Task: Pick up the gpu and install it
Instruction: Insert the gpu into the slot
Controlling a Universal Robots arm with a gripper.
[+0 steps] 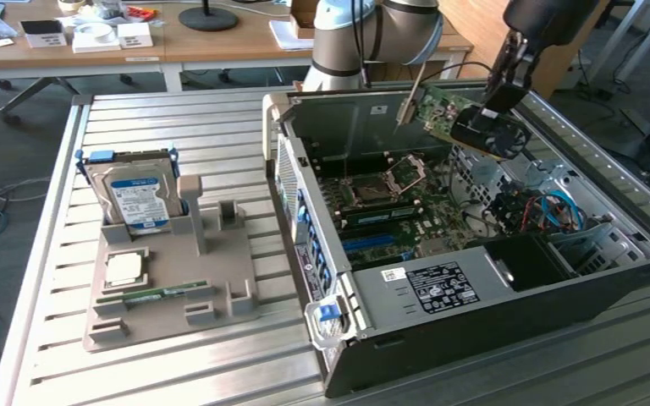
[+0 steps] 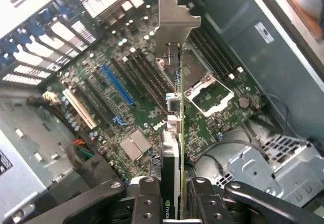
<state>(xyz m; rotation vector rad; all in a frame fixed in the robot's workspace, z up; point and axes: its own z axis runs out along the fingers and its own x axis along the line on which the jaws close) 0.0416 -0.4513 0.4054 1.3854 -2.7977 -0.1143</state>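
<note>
The gpu is held tilted in the air above the motherboard, over the far end of the open computer case, with its silver bracket at the upper left on the exterior view. It is clamped at the cooler end by the gripper. The case stands at the bench edge on the exterior view's right.

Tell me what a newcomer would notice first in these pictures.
The gripper holds the gpu tilted in the air above the open computer case, with the bare motherboard below it. On the exterior view's left, a hard drive stands upright in a grey holder.
</note>
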